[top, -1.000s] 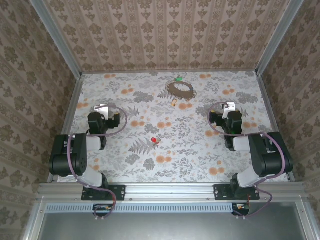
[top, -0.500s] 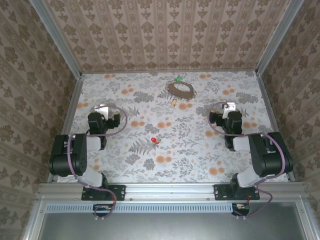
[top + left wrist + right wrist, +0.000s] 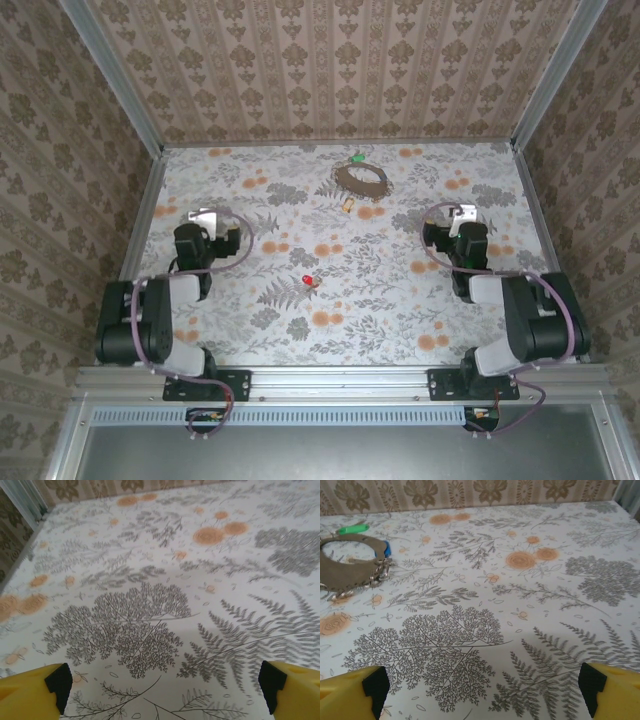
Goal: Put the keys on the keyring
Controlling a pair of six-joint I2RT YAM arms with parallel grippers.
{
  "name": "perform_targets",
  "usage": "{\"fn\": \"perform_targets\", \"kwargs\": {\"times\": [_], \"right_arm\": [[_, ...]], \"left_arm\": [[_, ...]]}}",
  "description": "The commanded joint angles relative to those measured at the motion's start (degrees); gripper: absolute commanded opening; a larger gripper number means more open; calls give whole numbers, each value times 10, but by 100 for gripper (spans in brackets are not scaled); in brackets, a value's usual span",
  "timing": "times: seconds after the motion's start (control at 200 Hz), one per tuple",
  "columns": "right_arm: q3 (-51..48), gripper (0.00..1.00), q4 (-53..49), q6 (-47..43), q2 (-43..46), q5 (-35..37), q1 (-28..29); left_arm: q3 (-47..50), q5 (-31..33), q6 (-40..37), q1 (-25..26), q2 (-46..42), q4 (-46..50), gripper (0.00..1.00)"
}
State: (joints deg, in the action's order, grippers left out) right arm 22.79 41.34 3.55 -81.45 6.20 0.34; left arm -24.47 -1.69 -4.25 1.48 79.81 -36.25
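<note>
The keyring (image 3: 362, 180) is a brownish oval loop lying at the far middle of the table, also at the left of the right wrist view (image 3: 350, 562). A green key (image 3: 356, 157) lies just beyond it (image 3: 352, 529), and a blue key (image 3: 386, 547) touches its right side. A red key (image 3: 308, 281) lies alone at mid-table. My left gripper (image 3: 205, 217) hovers open over the left of the table, its yellow fingers (image 3: 35, 692) wide apart with only tablecloth between them. My right gripper (image 3: 460, 213) is open at the right, its fingers (image 3: 350, 690) empty too.
A flowered cloth (image 3: 400, 300) covers the table. Patterned walls with metal rails (image 3: 145, 215) close in the left, right and far sides. A short metal chain (image 3: 377, 572) hangs off the keyring, and a small pale piece (image 3: 348, 205) lies just in front of it.
Both arms have shifted slightly, their elbows dropping a little toward the near edge. The grippers stay almost in place and stay open. The keys and keyring have not moved.
</note>
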Motion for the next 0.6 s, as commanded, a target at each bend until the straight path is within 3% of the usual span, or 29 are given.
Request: {"fn": "perform_targets", "kwargs": {"times": [0.0,0.085,0.18,0.29,0.455,0.595], "right_arm": [[59,100,-181,36,104,32,-3],[116,100,-342,115,180,98,-3],[185,100,-519,270,239,185,-6],[222,100,-576,265,268,126,-17],[315,100,-639,274,164,41,12],[398,99,-670,276,44,35,70]], "left_arm": [[-48,-3,5,14,-108,132,100],[-88,5,32,17,-177,233,100],[-158,13,91,9,-221,351,100],[-233,58,181,-3,-215,470,100],[-274,52,156,-27,-144,555,100],[-298,66,130,12,-81,600,100]]}}
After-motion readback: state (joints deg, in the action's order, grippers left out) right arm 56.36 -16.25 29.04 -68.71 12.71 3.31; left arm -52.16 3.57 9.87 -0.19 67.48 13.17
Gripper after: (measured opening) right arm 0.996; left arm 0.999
